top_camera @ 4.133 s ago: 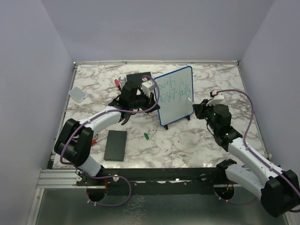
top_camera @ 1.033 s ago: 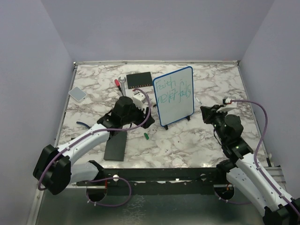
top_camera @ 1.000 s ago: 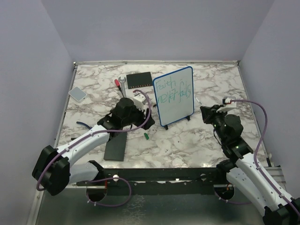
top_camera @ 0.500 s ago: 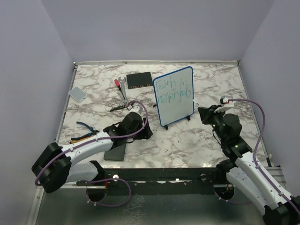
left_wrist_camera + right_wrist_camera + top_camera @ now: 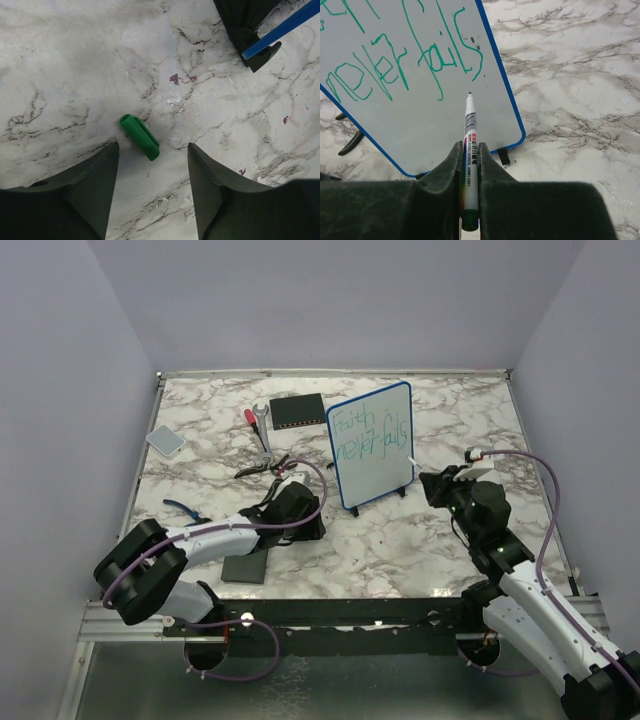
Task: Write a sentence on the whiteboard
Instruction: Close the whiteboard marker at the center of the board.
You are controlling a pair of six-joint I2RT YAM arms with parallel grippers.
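The whiteboard (image 5: 370, 445) stands upright at mid-table on black feet. The sentence (image 5: 372, 437) in green reads "Faith never fails" on two lines. It also shows in the right wrist view (image 5: 395, 65). My right gripper (image 5: 432, 485) is shut on a white marker (image 5: 469, 120), whose bare tip is just short of the board face (image 5: 420, 125), below "fails". My left gripper (image 5: 305, 525) is low over the table, left of the board's foot (image 5: 260, 55). It is open (image 5: 154, 150), with a green marker cap (image 5: 140, 136) lying on the marble just ahead of its fingertips.
A flat black slab (image 5: 243, 567) lies under the left arm. A black box (image 5: 297, 412), a red-handled screwdriver, a wrench and pliers (image 5: 262, 468) sit behind it. Blue-handled pliers (image 5: 185, 510) and a grey pad (image 5: 165, 440) lie at left. Walls ring the table.
My left gripper has left the board's left side and come forward and down, ending over the green cap. My right gripper with the marker has edged slightly away from the board.
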